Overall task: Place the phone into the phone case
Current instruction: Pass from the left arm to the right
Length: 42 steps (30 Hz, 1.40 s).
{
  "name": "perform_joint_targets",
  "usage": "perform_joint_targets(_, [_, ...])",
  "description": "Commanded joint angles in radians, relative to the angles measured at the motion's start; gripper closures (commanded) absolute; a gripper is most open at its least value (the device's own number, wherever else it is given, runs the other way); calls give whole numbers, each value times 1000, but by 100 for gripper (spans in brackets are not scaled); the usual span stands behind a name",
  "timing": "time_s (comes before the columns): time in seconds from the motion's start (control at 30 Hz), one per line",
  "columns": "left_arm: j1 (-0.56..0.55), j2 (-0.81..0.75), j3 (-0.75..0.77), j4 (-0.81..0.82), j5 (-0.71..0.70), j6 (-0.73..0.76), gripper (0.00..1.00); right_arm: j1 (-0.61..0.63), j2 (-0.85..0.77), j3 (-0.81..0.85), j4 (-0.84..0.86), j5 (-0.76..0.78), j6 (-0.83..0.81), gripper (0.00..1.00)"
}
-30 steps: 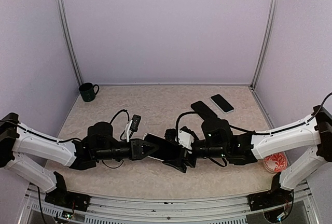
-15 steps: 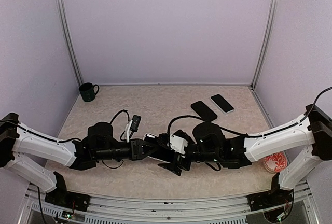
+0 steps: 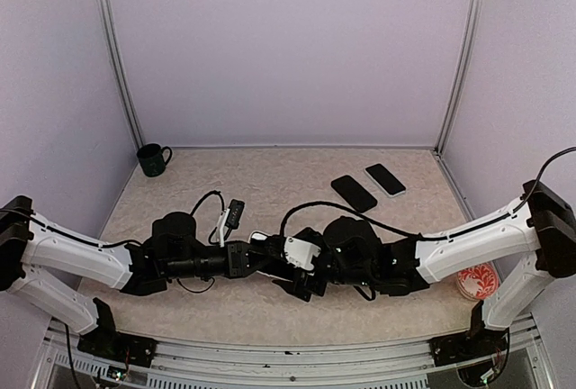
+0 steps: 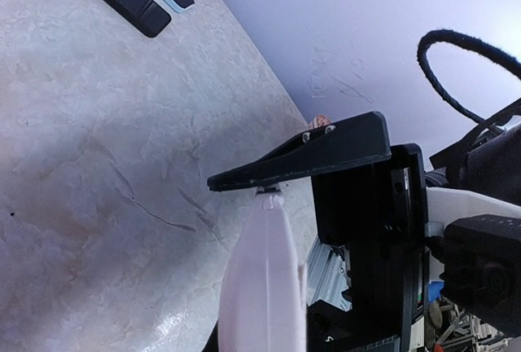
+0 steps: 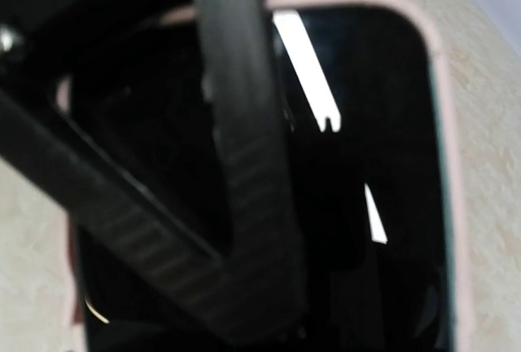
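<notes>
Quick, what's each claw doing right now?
Left claw: closed, holding the phone case.
Right claw: open, fingers spread at the phone case.

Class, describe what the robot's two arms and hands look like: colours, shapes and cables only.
The left arm and right arm have white tubular shells with black joints and black bases. Each wrist end is bulky and black, ending in a black two-fingered hand: the left hand and right hand. A thin black cable loops above each wrist. No markings are readable.

Mug (image 3: 153,159) far left, two handsets (image 3: 353,193) side by side far right, phone (image 5: 358,165) within case (image 5: 446,165) at centre, dish (image 3: 476,282) near right.
</notes>
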Motion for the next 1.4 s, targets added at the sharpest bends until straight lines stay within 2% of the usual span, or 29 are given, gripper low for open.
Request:
perform_joint_targets(0.0, [-5,-15,18,89,-10,1,100,15,22,29,-34,16,-23,16])
perform_joint_targets(0.23, [-6,-12,18,87,-10,3,100,16,20,26,-37,13,-37,34])
perform_joint_targets(0.5, [-6,-6,19,89,-11,4,100,16,22,35,-45,11,-27,39])
perform_joint_targets(0.67, [-6,-16,18,91,-7,7,78,16,22,37,-51,12,-6,41])
perform_joint_targets(0.9, [1,-65,11,77,-11,23,37,15,19,40,-53,24,9,44])
perform_joint_targets(1.17, [16,-185,-20,-16,-104,35,4,-3,26,70,-90,51,50,45])
perform_joint_targets(1.2, [20,-214,-28,-38,-123,35,2,-8,29,76,-97,52,57,45])
perform_joint_targets(1.37, [51,-330,-74,-109,-201,28,1,-40,37,102,-125,56,95,46])
